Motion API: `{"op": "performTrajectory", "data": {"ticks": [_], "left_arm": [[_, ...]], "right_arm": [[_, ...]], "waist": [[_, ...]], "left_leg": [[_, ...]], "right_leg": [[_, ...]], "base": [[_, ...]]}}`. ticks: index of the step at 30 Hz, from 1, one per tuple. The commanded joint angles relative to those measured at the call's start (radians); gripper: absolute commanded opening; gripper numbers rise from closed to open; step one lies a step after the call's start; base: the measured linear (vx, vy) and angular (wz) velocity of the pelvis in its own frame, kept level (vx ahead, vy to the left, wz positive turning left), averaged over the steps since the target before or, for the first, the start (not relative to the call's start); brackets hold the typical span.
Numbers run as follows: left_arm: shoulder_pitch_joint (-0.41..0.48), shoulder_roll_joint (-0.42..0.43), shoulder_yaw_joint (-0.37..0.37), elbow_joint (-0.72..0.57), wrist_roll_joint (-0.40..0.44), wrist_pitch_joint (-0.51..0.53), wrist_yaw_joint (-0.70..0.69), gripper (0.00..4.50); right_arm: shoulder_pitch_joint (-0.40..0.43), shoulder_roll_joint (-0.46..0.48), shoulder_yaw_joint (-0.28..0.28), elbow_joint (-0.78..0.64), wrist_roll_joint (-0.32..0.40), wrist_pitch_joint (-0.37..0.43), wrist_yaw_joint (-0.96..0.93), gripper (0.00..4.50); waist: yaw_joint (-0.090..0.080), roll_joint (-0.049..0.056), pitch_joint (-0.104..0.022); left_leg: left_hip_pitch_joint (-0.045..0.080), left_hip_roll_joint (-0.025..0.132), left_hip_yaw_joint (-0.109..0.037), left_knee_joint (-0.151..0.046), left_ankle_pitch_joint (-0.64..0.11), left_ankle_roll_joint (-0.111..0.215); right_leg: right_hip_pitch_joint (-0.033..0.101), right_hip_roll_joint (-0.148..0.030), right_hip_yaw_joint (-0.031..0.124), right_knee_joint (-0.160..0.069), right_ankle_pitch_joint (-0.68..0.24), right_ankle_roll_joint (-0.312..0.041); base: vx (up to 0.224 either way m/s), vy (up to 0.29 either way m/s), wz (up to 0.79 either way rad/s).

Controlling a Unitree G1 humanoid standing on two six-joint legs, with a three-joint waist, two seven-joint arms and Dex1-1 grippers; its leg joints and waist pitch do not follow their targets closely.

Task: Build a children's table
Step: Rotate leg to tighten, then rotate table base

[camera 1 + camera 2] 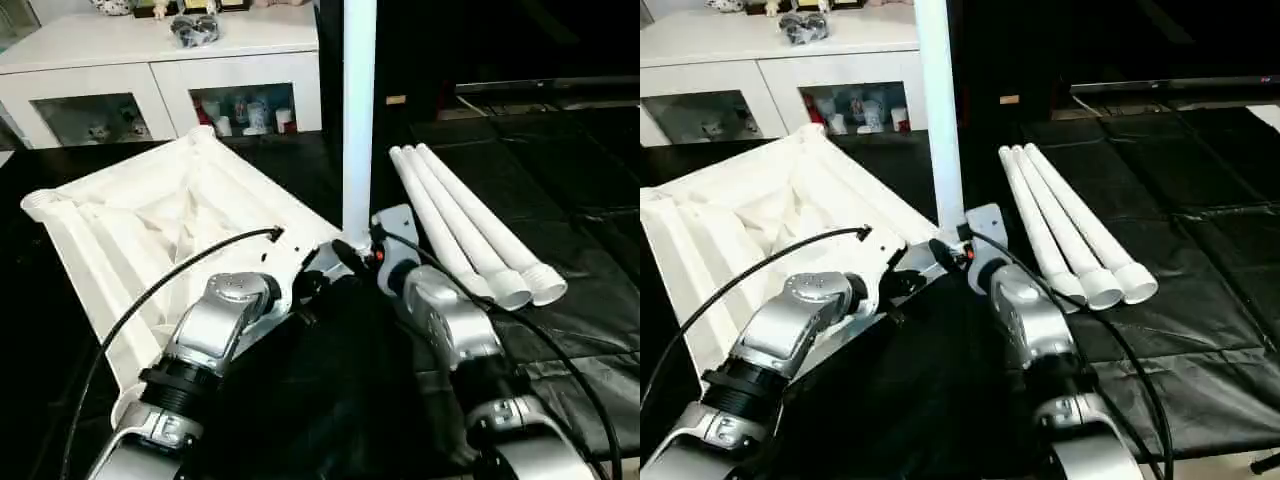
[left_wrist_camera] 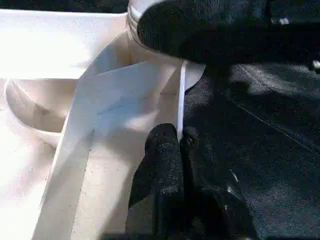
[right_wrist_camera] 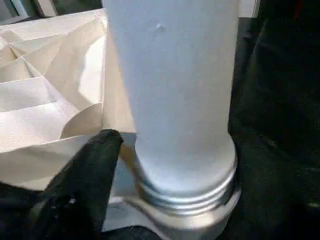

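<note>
The children's table top [image 1: 130,230] lies upside down on the black floor cover, ribbed underside up. One white leg [image 1: 358,120] stands upright in its near right corner socket [image 3: 185,200]. Three more legs [image 1: 470,225] lie side by side to the right. My left gripper [image 2: 178,137] is shut on the thin rim of the top next to that corner. My right gripper [image 1: 352,252] sits around the upright leg's base, open; one black finger [image 3: 92,165] stands a little off the leg, and the other finger is hidden.
A white cabinet [image 1: 160,70] with glass doors and small items stands behind the table top. Black sheeting [image 1: 560,200] covers the floor to the right. A black cable [image 1: 150,290] arcs over my left forearm.
</note>
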Motion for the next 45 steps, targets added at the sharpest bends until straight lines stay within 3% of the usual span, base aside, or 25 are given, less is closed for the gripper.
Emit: {"op": "performTrajectory", "data": {"ticks": [1,5,6,9,13,15,20,23,24,26,29,30,33,35,36,45], "left_arm": [[-0.052,-0.001,0.005,-0.029,0.008,-0.071,0.034,0.0],[-0.041,0.01,-0.012,-0.021,0.032,-0.114,0.038,0.0],[-0.035,0.009,-0.009,-0.026,0.023,-0.115,0.028,0.43],[-0.018,0.003,0.004,-0.046,0.001,-0.111,0.02,0.56],[0.011,-0.001,0.029,-0.077,-0.036,-0.148,0.01,1.01],[0.024,-0.005,0.061,-0.104,-0.078,-0.136,-0.009,1.08],[0.041,0.037,0.139,-0.141,-0.134,-0.106,-0.024,1.08],[0.038,0.119,0.193,-0.124,-0.101,-0.12,0.016,1.08],[0.038,0.148,0.208,-0.122,-0.093,-0.125,0.025,0.82],[0.047,0.223,0.224,-0.134,-0.062,-0.121,0.029,0.74],[0.075,0.344,0.246,-0.166,0.007,-0.053,0.058,0.69],[0.09,0.393,0.246,-0.165,0.045,-0.038,0.075,0.35],[0.129,0.477,0.252,-0.162,0.099,-0.001,0.101,0.28],[0.163,0.524,0.262,-0.169,0.116,0.046,0.108,0.13],[0.171,0.533,0.261,-0.172,0.121,0.056,0.108,0.13],[0.272,0.629,0.172,-0.225,0.189,0.167,0.067,0.13]], "right_arm": [[0.034,-0.004,0.061,-0.002,-0.031,0.004,0.022,4.03],[0.099,-0.042,0.01,-0.133,0.042,0.03,0.08,4.34],[0.117,-0.051,-0.002,-0.169,0.06,0.034,0.089,4.46],[0.157,-0.07,-0.024,-0.249,0.102,0.032,0.123,4.5],[0.219,-0.102,-0.038,-0.386,0.182,0.118,0.187,4.5],[0.237,-0.116,-0.031,-0.416,0.189,0.118,0.21,4.5],[0.28,-0.141,0.004,-0.468,0.186,0.151,0.242,4.5],[0.298,-0.15,0.042,-0.497,0.175,0.187,0.249,4.5],[0.301,-0.159,0.064,-0.502,0.162,0.199,0.249,4.5],[0.302,-0.182,0.128,-0.493,0.099,0.183,0.251,4.5],[0.278,-0.163,0.153,-0.449,0.057,0.212,0.2,4.5],[0.266,-0.156,0.158,-0.431,0.047,0.228,0.184,4.5],[0.241,-0.146,0.172,-0.405,0.04,0.251,0.168,4.5],[0.227,-0.142,0.186,-0.391,0.037,0.259,0.164,4.5],[0.225,-0.142,0.19,-0.387,0.035,0.257,0.164,4.5],[0.178,-0.107,0.196,-0.294,0.008,0.235,0.125,4.5]], "waist": [[0.005,0.007,-0.061],[0.007,0.001,-0.065],[0.008,-0.002,-0.065],[0.011,-0.002,-0.066],[0.014,-0.011,-0.058],[0.015,-0.012,-0.055],[0.012,-0.013,-0.054],[0.008,-0.013,-0.055],[0.006,-0.009,-0.055],[0.007,-0.006,-0.057],[0.003,-0.004,-0.058],[0.0,-0.002,-0.056],[0.0,0.002,-0.056],[0.001,-0.002,-0.054],[0.003,0.003,-0.053],[0.009,0.001,-0.053]], "left_leg": [[0.001,0.024,-0.012,-0.071,-0.192,0.039],[-0.002,0.023,-0.011,-0.068,-0.161,0.06],[-0.004,0.024,-0.011,-0.066,-0.144,0.07],[-0.004,0.025,-0.01,-0.064,-0.129,0.079],[-0.003,0.025,-0.007,-0.068,-0.168,0.082],[-0.005,0.026,-0.008,-0.072,-0.184,0.072],[-0.008,0.022,-0.009,-0.073,-0.181,0.06],[-0.006,0.022,-0.011,-0.073,-0.177,0.057],[-0.003,0.023,-0.012,-0.074,-0.172,0.052],[-0.002,0.024,-0.013,-0.073,-0.168,0.046],[0.0,0.024,-0.012,-0.074,-0.165,0.036],[0.0,0.023,-0.013,-0.075,-0.175,0.03],[0.005,0.024,-0.014,-0.076,-0.19,0.022],[0.008,0.026,-0.012,-0.079,-0.209,0.016],[0.01,0.027,-0.013,-0.08,-0.222,0.01],[0.007,0.026,-0.014,-0.083,-0.233,-0.005]], "right_leg": [[0.06,-0.058,0.037,-0.076,-0.145,-0.222],[0.066,-0.057,0.038,-0.07,-0.085,-0.223],[0.066,-0.058,0.039,-0.069,-0.068,-0.227],[0.064,-0.059,0.039,-0.069,-0.065,-0.232],[0.062,-0.057,0.039,-0.08,-0.168,-0.211],[0.06,-0.058,0.039,-0.084,-0.227,-0.193],[0.056,-0.055,0.039,-0.088,-0.285,-0.159],[0.054,-0.054,0.039,-0.087,-0.278,-0.147],[0.052,-0.052,0.038,-0.085,-0.264,-0.151],[0.05,-0.052,0.038,-0.082,-0.247,-0.154],[0.05,-0.051,0.04,-0.073,-0.188,-0.175],[0.05,-0.05,0.039,-0.071,-0.19,-0.18],[0.048,-0.052,0.041,-0.071,-0.204,-0.187],[0.045,-0.051,0.043,-0.072,-0.218,-0.186],[0.042,-0.052,0.043,-0.073,-0.225,-0.184],[0.044,-0.056,0.047,-0.068,-0.186,-0.201]], "base": [[0.0,0.0,0.0],[0.0,0.0,0.0],[0.0,0.0,0.0],[0.0,0.0,0.0],[0.0,0.0,0.0],[0.0,0.0,0.0],[0.0,0.0,0.0],[0.0,0.0,0.0],[0.0,0.0,0.0],[0.0,0.0,0.0],[0.0,0.0,0.0],[0.0,0.0,0.0],[0.0,0.0,0.0],[0.0,0.0,0.0],[0.0,0.0,0.0],[0.0,0.0,0.0]]}}
